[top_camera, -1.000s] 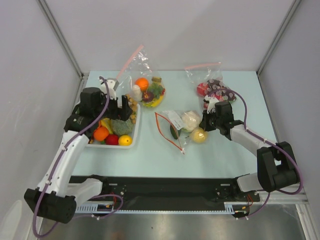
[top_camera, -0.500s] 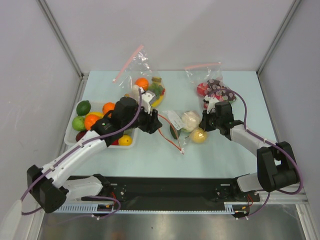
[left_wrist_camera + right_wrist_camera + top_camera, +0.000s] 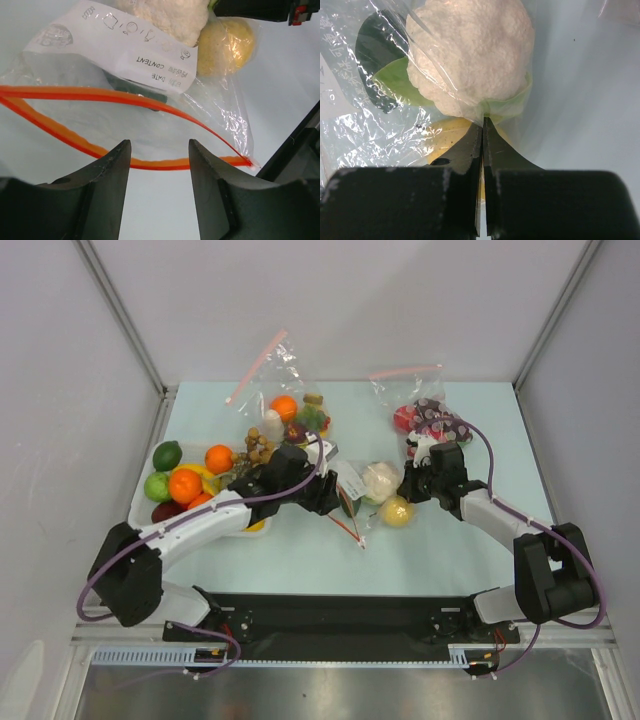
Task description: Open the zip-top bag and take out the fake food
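Left gripper half open and empty at the mouth of the zip-top bag; right gripper clamped shut on that bag's closed end.

The bag is apparently pinned flat by the right gripper so that its red-orange rim, already parted, can be entered from the left. The fake food is kept inside, toward the pinned end. Since a second ago, the left gripper has been swung from the tray, left of the bag, to the mouth, and its jaws narrowed. The right grip is unchanged.
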Action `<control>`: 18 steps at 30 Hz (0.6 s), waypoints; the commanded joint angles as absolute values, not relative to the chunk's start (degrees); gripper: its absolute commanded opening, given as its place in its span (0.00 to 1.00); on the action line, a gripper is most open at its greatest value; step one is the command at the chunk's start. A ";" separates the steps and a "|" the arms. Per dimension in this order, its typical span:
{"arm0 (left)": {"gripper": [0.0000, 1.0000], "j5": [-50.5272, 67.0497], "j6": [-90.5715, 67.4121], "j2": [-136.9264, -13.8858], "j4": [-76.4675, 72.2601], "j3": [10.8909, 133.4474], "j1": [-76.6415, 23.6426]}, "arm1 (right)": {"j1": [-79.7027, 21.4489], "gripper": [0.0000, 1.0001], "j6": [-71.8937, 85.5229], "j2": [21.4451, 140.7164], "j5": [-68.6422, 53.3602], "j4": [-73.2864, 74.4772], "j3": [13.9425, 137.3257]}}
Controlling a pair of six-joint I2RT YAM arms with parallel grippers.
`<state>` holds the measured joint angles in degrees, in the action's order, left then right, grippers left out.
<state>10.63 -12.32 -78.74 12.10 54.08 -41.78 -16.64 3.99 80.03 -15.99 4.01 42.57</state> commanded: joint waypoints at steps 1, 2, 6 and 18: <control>0.54 11.07 -13.54 -81.99 4.49 53.44 -42.01 | -16.79 0.00 4.04 80.33 -17.23 3.08 43.50; 0.54 11.07 -13.54 -82.96 2.22 52.92 -42.01 | -16.79 0.00 3.96 80.25 -17.31 3.08 43.51; 0.54 11.25 -13.18 -88.59 0.27 54.05 -42.01 | -16.79 0.00 4.04 80.68 -17.49 3.08 43.51; 0.80 10.03 -15.56 -96.85 -8.61 56.07 -42.01 | -18.19 0.00 4.31 81.91 -17.75 3.08 43.33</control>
<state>10.63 -14.22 -95.42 -3.70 53.71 -41.78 -17.43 4.05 80.86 -17.04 3.97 42.57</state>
